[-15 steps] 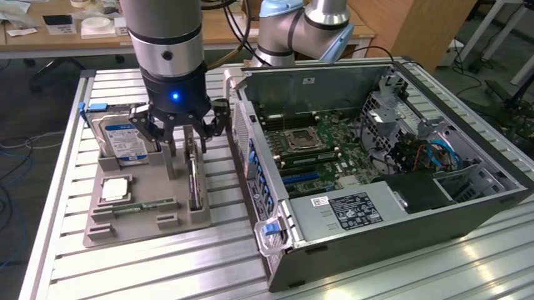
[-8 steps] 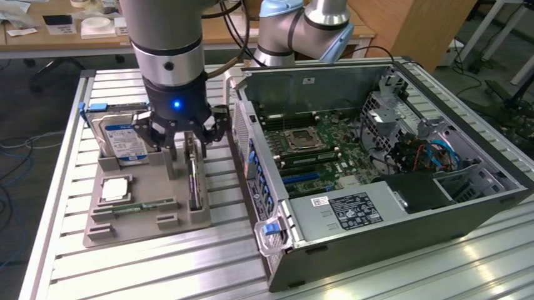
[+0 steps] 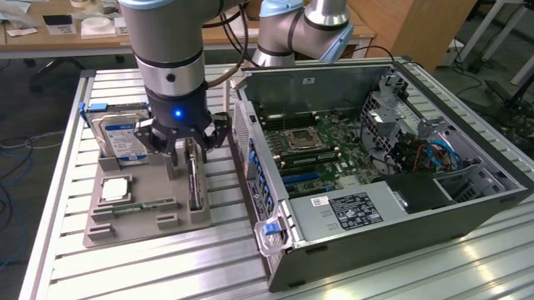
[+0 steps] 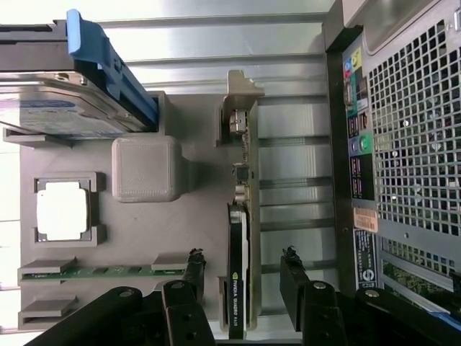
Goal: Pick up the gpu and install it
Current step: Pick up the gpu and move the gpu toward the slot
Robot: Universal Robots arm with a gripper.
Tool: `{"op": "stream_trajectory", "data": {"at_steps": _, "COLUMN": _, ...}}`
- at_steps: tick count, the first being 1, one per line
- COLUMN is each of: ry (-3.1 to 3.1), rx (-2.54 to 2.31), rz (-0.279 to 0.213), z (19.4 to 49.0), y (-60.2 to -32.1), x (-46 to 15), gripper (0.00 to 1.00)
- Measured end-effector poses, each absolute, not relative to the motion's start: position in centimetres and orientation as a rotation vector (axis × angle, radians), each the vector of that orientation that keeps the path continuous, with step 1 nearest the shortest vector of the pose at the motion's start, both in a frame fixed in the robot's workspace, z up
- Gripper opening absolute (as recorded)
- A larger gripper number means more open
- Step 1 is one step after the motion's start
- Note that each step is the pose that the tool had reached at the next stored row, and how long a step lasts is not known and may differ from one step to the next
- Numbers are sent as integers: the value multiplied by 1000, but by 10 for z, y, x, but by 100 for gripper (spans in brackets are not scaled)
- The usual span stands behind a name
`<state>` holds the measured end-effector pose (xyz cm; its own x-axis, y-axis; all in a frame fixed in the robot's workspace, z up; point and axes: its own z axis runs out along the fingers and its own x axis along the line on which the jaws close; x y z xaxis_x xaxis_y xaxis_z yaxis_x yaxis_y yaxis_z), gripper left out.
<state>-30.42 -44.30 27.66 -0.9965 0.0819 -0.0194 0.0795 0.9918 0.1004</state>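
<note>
The gpu (image 3: 195, 182) stands on edge in a slot of the grey holder (image 3: 142, 219) on the table, to the exterior view's left of the open computer case (image 3: 376, 156). In the wrist view the gpu (image 4: 243, 180) shows a beige-grey edge, a black shroud and a silver bracket end. My gripper (image 3: 191, 149) hangs right over the card and is open. Its two black fingertips (image 4: 193, 261) stand on either side of the card, with a gap on each side. Nothing is held.
The holder also carries a silver hard drive with a blue label (image 3: 117, 134), a square processor (image 3: 115, 187) and a slim memory stick (image 3: 134, 205). The case lies on its side with the motherboard (image 3: 313, 150) exposed. The case's perforated rear panel (image 4: 410, 144) is close beside the gripper.
</note>
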Motion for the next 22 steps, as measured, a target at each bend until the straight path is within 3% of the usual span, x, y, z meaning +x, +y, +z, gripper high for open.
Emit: {"op": "stream_trajectory", "data": {"at_steps": 22, "ry": 3112, "rx": 126, "rz": 155, "z": 256, "y": -448, "x": -304, "gripper": 55}}
